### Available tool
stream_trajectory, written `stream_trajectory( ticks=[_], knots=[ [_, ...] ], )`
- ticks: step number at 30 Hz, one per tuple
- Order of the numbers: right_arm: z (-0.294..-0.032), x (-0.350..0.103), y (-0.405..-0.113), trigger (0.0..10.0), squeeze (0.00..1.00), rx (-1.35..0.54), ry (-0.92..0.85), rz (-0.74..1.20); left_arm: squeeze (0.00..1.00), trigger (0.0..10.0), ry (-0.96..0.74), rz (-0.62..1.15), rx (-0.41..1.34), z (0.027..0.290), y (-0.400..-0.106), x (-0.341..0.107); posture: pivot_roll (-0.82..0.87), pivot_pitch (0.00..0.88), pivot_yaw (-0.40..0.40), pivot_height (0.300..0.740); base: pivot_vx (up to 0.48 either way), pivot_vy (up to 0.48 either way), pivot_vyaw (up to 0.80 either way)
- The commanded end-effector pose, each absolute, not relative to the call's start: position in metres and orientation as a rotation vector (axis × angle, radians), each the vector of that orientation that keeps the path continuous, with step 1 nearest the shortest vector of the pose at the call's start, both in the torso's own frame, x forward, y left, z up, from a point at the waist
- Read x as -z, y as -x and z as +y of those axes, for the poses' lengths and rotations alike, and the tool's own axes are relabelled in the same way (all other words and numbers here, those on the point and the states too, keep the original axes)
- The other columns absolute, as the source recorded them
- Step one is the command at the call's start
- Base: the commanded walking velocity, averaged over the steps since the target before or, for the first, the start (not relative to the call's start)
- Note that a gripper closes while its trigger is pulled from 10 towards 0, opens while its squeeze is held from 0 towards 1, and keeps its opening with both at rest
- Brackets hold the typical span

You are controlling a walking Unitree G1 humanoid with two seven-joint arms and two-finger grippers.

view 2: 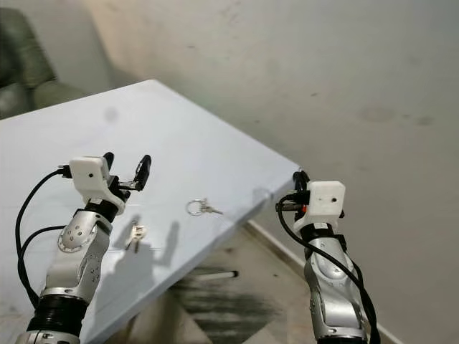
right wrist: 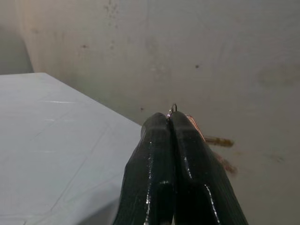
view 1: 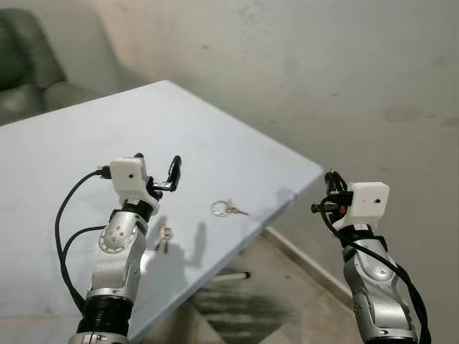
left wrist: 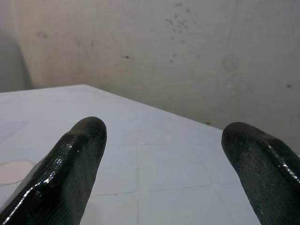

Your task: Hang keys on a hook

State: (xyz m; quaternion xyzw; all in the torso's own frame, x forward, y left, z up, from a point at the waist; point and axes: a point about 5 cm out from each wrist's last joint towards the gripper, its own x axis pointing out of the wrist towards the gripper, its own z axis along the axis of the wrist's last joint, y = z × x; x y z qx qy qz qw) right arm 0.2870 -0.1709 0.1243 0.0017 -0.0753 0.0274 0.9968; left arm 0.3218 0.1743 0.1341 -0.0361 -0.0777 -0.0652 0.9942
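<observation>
While both arms hover at a pale table (view 1: pixel 86 143), two sets of keys lie on it.

Beyond the table's near corner, the right gripper (right wrist: pixel 171 123) is pressed closed, a thin wire loop (right wrist: pixel 173 108) peeking from its tips; whether it is a key ring I cannot tell. Above the table, the left gripper (view 1: pixel 158 169) spreads wide and empty. A ringed key set (view 1: pixel 226 208) lies near the table edge, another key (view 1: pixel 165 235) closer. No hook is visible; a clumsy grab could nudge the ringed set off the edge.
</observation>
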Motion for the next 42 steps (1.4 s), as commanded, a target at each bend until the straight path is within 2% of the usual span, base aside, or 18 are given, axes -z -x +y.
stream_trajectory(
  ticks=[1,42],
  knots=[
    [-0.169,-0.128,-0.288,10.0,0.0,-0.06,-0.001,-0.162,0.0,10.0,0.074,-0.158,0.126,0.175,-0.322,-0.136,-0.02,0.0,0.004,0.74,0.0,0.0,-0.73],
    [-0.173,-0.128,-0.289,10.0,0.0,-0.021,0.013,-0.165,0.0,10.0,0.039,-0.16,0.205,0.165,-0.322,-0.136,-0.03,0.0,0.012,0.74,0.0,0.0,-0.69]
  ],
)
